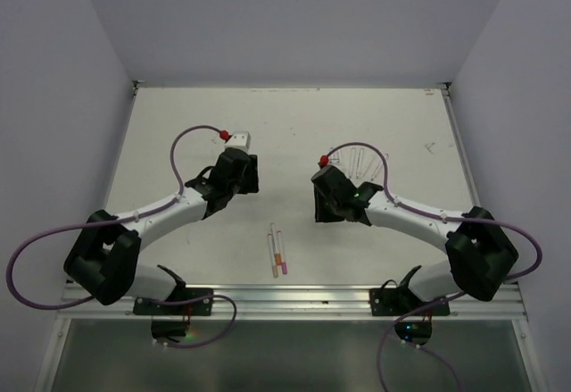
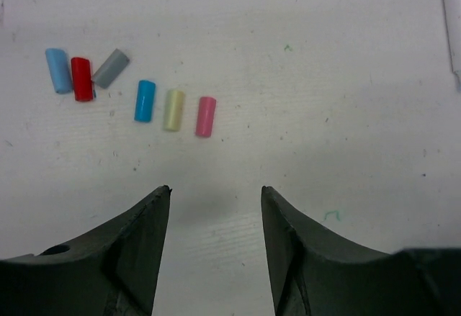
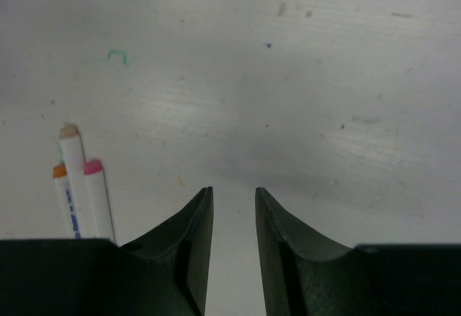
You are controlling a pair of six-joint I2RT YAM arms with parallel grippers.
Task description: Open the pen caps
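Note:
Several loose pen caps lie on the table in the left wrist view: light blue (image 2: 59,70), red (image 2: 82,78), grey (image 2: 111,68), blue (image 2: 145,101), cream (image 2: 173,110) and pink (image 2: 206,116). My left gripper (image 2: 216,188) is open and empty, just short of them; in the top view it (image 1: 243,174) hides them. Three white pens (image 1: 277,253) lie side by side at front centre. In the right wrist view they (image 3: 79,186) show an orange end, a pink end and one tan end. My right gripper (image 3: 234,188) is narrowly open and empty, to their right (image 1: 323,197).
More white pens (image 1: 359,157) lie in a loose bunch behind the right arm. One pen with a blue end (image 2: 452,14) lies at the right edge of the left wrist view. A small white block (image 1: 238,139) is part of the left gripper. Purple cables loop off both arms.

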